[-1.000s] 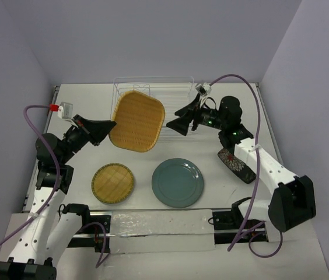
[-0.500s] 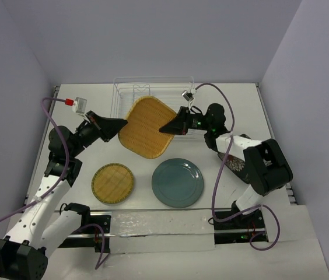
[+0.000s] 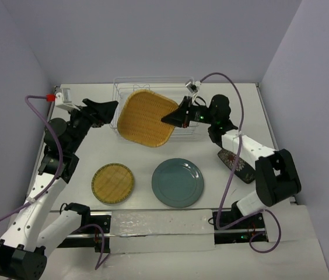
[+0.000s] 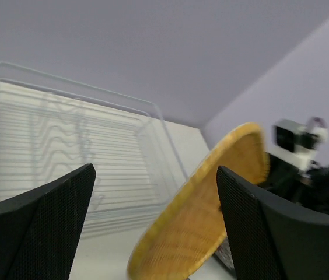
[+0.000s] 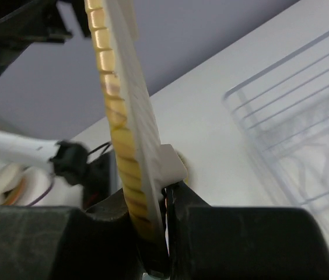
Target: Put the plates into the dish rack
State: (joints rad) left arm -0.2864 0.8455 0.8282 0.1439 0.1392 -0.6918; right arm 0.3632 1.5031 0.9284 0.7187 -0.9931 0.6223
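Note:
The orange-tan plate (image 3: 147,118) hangs tilted in the air just in front of the wire dish rack (image 3: 130,88). My right gripper (image 3: 169,118) is shut on its right edge; the right wrist view shows that rim (image 5: 116,116) pinched between the jaws of the right gripper (image 5: 154,233). My left gripper (image 3: 111,111) is open and stands apart from the plate's left edge. In the left wrist view the plate (image 4: 205,221) sits off to the right between the spread fingers (image 4: 42,227), with the rack (image 4: 65,140) behind.
Three other plates lie on the table: a small yellow one (image 3: 112,182) at front left, a teal one (image 3: 177,182) at front centre, and a dark floral one (image 3: 236,165) at the right, under the right arm. Purple cables loop over both arms.
The left gripper has opened and moved toward the back of the table, letting go of the orange-tan plate. The right gripper has shut on its right edge and carries it closer to the rack.

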